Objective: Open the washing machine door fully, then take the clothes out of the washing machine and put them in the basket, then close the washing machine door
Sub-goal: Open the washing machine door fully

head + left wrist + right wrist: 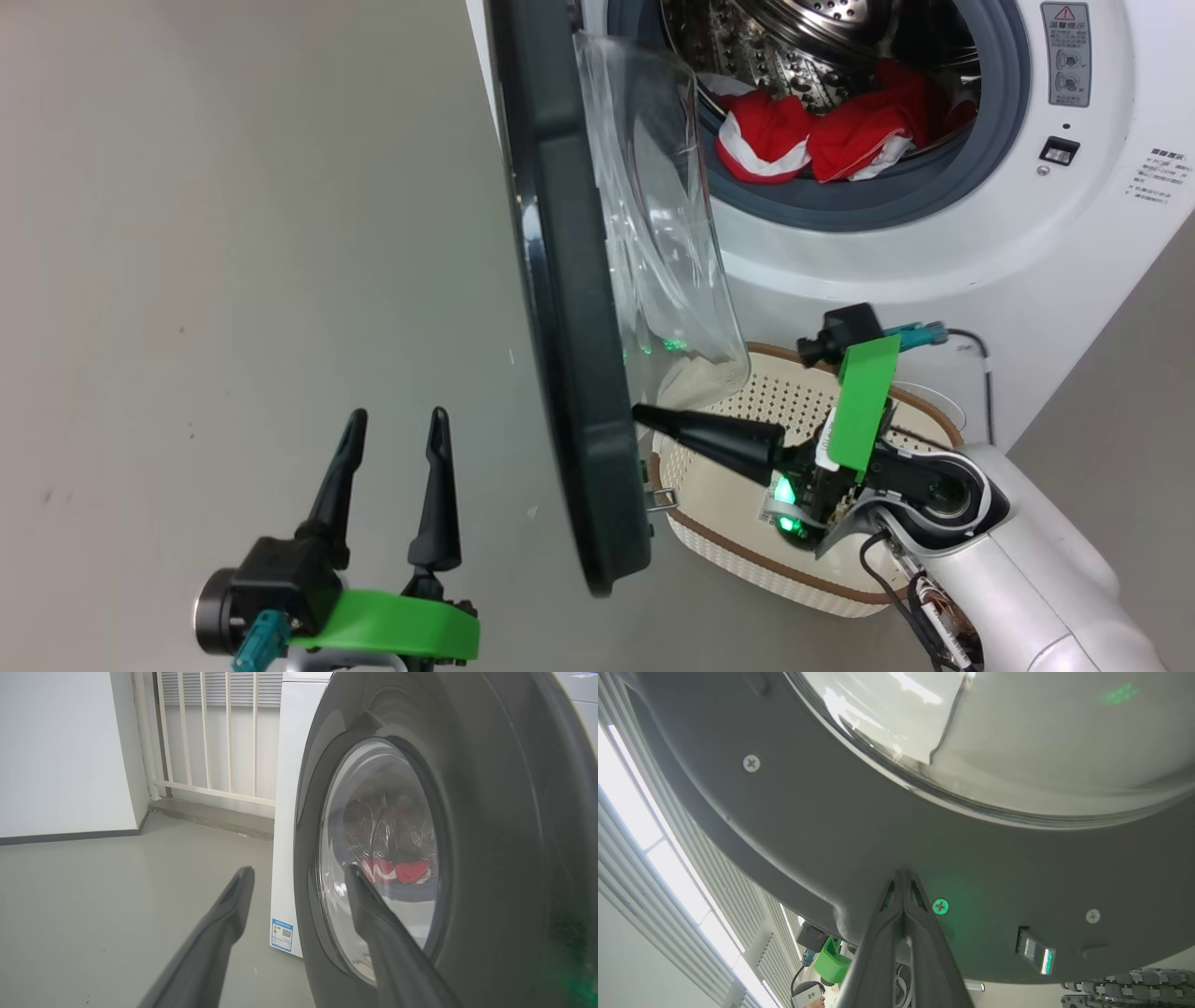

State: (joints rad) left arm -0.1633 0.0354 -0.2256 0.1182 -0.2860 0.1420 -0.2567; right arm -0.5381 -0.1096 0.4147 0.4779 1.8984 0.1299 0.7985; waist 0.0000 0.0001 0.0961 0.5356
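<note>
As the door [560, 308] stands only partly open, edge-on to my head camera, I judge that the first step is not finished. My right gripper [644, 415] is closed with nothing between its fingers, and its joined tips press on the inner side of the black rim, just below the glass bowl. Closed fingers make one stiff point for pushing, and I think this is why it is held so.

The clothes [822, 135], red and white, lie at the bottom of the drum [747, 47] inside the washing machine [1074, 280]. The basket [738, 558] sits on the floor below the opening, under my right arm, probably so that the clothes have a short way down.

My left gripper [399, 420] hovers on the outer side of the door, fingers spread wide and empty, apart from the rim. From there it could catch the door. One risk is that the right tips slide along the smooth rim.
</note>
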